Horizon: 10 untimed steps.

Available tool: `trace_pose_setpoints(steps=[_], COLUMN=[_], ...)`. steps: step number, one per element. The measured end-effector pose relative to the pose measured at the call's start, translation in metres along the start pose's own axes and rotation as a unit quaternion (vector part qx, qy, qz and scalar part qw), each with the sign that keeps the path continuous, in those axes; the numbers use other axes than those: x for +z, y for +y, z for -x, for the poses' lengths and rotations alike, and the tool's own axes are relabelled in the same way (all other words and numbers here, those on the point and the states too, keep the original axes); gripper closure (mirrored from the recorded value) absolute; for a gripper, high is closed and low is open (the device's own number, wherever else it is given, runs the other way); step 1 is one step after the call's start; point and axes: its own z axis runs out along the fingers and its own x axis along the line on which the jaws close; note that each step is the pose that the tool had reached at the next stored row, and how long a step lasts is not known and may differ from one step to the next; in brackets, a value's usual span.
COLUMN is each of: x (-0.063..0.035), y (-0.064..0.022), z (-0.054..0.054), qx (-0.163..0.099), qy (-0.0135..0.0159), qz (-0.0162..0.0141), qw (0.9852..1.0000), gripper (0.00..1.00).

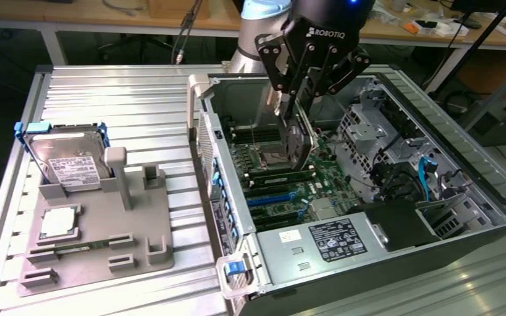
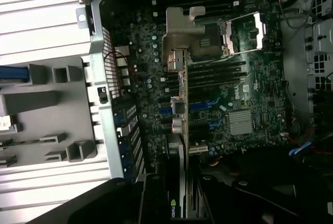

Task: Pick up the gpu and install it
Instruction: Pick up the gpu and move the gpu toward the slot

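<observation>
Gpu [image 1: 297,141] clamped in jaws, hanging straight below them inside open case [image 1: 486,187]. Long axis roughly level, across the slots, lower edge high above motherboard [image 1: 334,174], by memory slots [image 1: 279,176]. Blue expansion slots [image 1: 271,197] lay nearer. Not seated.

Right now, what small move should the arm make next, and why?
Probably shift the gpu slowly sideways to the right, still held high, since it must be turned before going down. The pincer is shut on the card, which hangs level across the slots inside the open computer case, seemingly above the board and not yet seated in any slot.
</observation>
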Motion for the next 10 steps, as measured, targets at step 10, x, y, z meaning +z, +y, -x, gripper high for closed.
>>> trace_pose_setpoints(steps=[10], x=[-0.0002], y=[0.0024], z=[0.017], qx=[0.000], qy=[0.0000], qz=[0.0000], qw=[1.0000], gripper=[0.73])
